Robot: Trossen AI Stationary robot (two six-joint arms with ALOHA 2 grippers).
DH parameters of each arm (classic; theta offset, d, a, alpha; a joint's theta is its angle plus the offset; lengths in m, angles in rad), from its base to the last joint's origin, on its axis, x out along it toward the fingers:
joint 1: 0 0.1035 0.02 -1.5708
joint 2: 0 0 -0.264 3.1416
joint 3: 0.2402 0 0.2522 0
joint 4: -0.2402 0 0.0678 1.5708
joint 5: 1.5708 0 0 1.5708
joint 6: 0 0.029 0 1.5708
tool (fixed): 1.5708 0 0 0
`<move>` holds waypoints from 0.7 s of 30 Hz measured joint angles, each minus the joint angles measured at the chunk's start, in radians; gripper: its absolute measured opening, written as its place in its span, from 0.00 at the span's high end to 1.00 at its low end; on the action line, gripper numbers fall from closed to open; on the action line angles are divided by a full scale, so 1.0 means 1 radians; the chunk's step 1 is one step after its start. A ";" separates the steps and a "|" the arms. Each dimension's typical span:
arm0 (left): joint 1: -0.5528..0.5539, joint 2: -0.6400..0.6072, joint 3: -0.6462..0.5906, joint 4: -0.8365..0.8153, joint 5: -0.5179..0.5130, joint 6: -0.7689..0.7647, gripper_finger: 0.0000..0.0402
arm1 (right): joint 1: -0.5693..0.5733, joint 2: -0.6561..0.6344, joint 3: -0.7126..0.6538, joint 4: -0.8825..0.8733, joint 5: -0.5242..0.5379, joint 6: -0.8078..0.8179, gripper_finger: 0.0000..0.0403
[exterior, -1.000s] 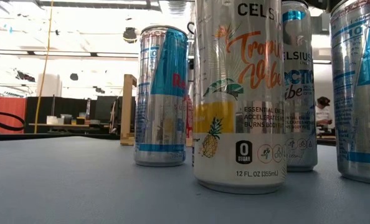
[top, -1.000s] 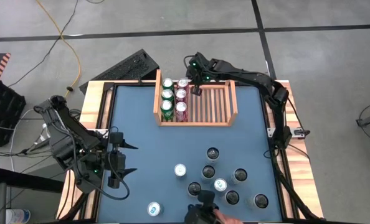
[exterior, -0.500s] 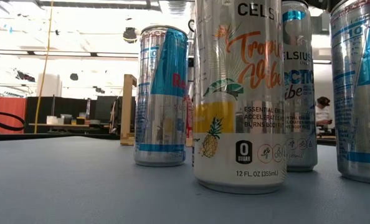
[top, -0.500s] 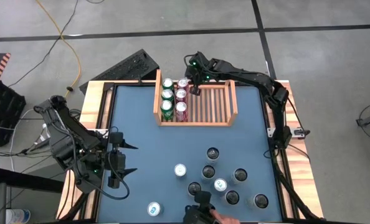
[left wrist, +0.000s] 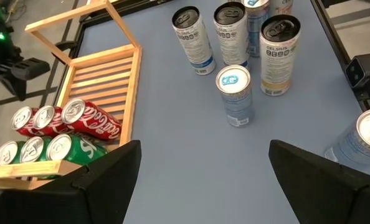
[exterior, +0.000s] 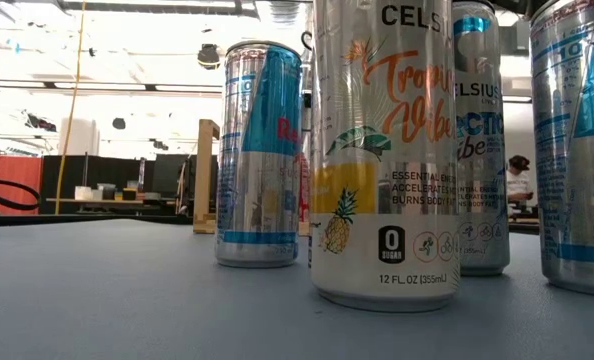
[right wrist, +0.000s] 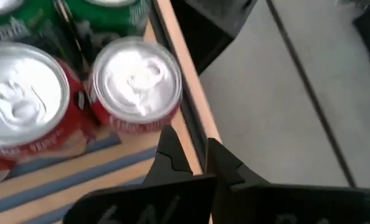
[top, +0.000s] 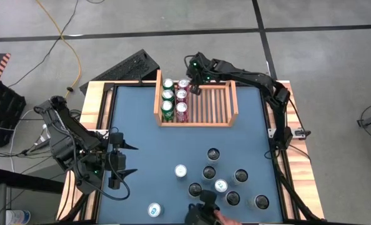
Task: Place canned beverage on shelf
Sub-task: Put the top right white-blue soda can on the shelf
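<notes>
The shelf (top: 210, 103), a light-wood slatted tray, lies at the table's far middle. At its left end stand three green cans (top: 167, 95) and three red cans (top: 181, 95). My right gripper (top: 194, 89) is shut and slants down just right of the farthest red can (right wrist: 135, 74), by the tray's far wall (right wrist: 184, 115). My left gripper (left wrist: 203, 180) stands open and holds nothing, above the table's near left (top: 124, 160). Several loose cans (top: 220, 185) stand upright on the blue table top at the near right. My right gripper's shut fingertips (right wrist: 167, 138) lie close beside the lower side of the farthest red can, over the tray's far wall. I cannot tell whether they touch the can or the wall.
The right part of the tray (left wrist: 104, 74) is bare slats. A lone can (top: 154, 210) stands near the front edge. A person's hand (top: 222, 218) with a dark object shows at the near edge. A black box-like object lies beyond the far left corner. Tall cans (exterior: 382, 150) fill the low view.
</notes>
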 joint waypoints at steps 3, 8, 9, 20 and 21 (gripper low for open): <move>0.000 0.000 0.000 -0.007 0.000 0.001 0.15 | -0.005 0.034 0.000 -0.011 -0.001 0.004 1.00; 0.000 0.000 0.000 -0.007 0.000 0.000 0.15 | -0.002 0.080 -0.001 -0.013 -0.001 -0.002 1.00; 0.000 0.000 0.000 -0.008 0.001 0.000 0.15 | 0.000 0.086 -0.001 -0.012 0.000 -0.002 1.00; 0.000 0.000 0.000 -0.007 0.000 -0.002 0.15 | 0.007 0.091 0.000 0.016 -0.060 -0.058 1.00; 0.000 0.000 0.000 -0.007 0.000 -0.003 0.15 | 0.007 0.091 0.000 0.023 -0.075 -0.059 1.00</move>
